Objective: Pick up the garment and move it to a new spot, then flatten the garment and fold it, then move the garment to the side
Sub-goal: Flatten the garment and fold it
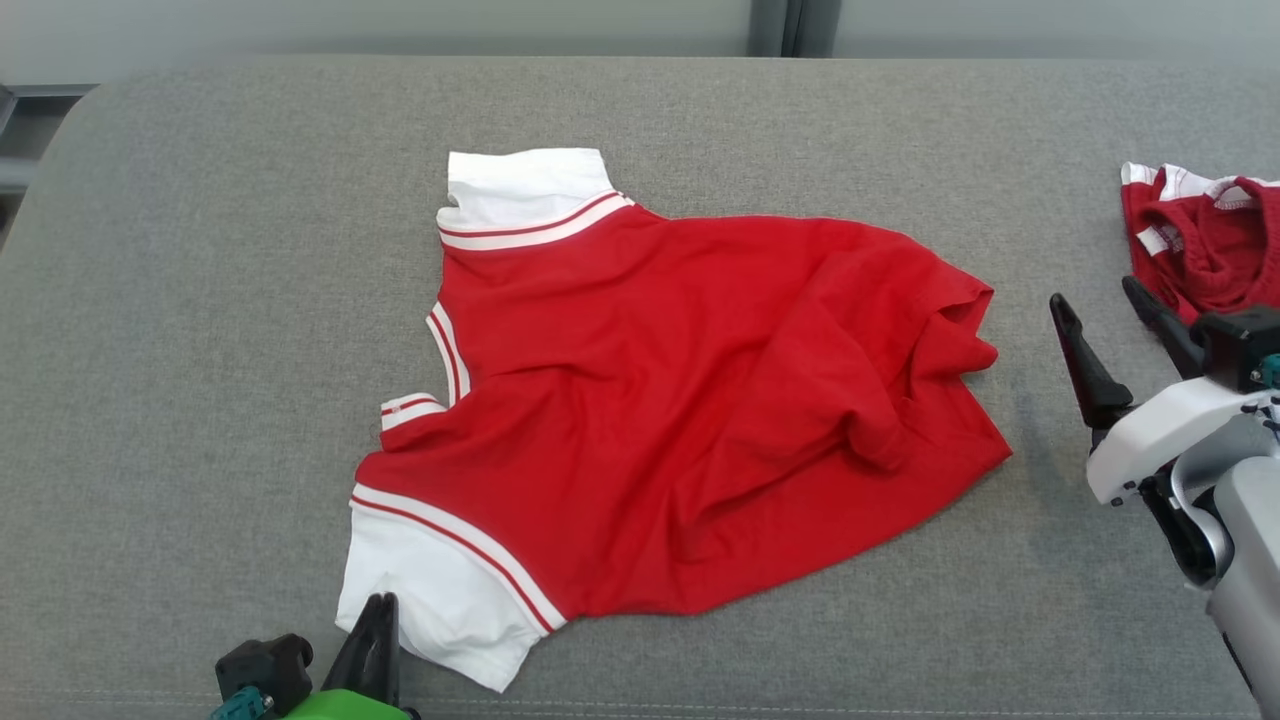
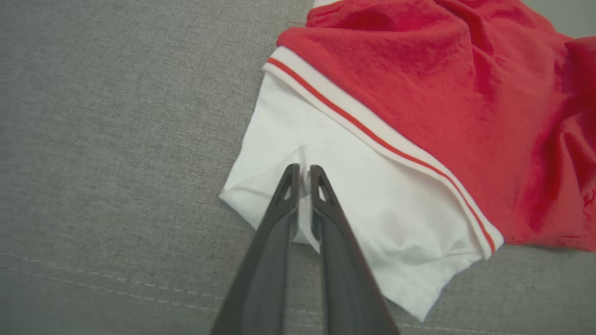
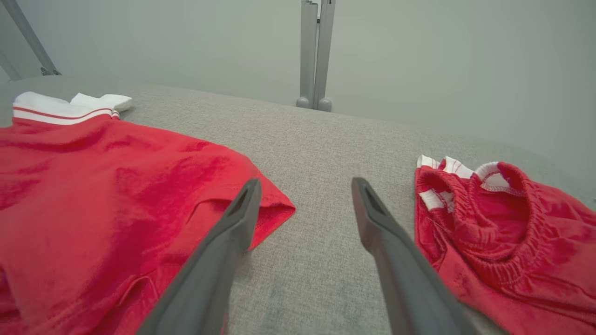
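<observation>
Left pincer point(image 2: 303, 174) pinches the near white sleeve point(image 1: 440, 590) of the red shirt point(image 1: 680, 400). It lies in the middle of the bench point(image 1: 200, 300), long way sideways, neck point(image 1: 447, 350) left, hem point(image 1: 985, 440) right. Right pincer point(image 1: 1094, 292) is spread wide by the hem.

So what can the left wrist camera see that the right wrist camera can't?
Left wrist, not right: the left tool pinching the shirt's near white sleeve.
Right wrist, not left: the right tool, open and holding nothing, a crumpled red garment with an elastic band, and a metal post.
Both: the red shirt lying on the grey cushion.
</observation>
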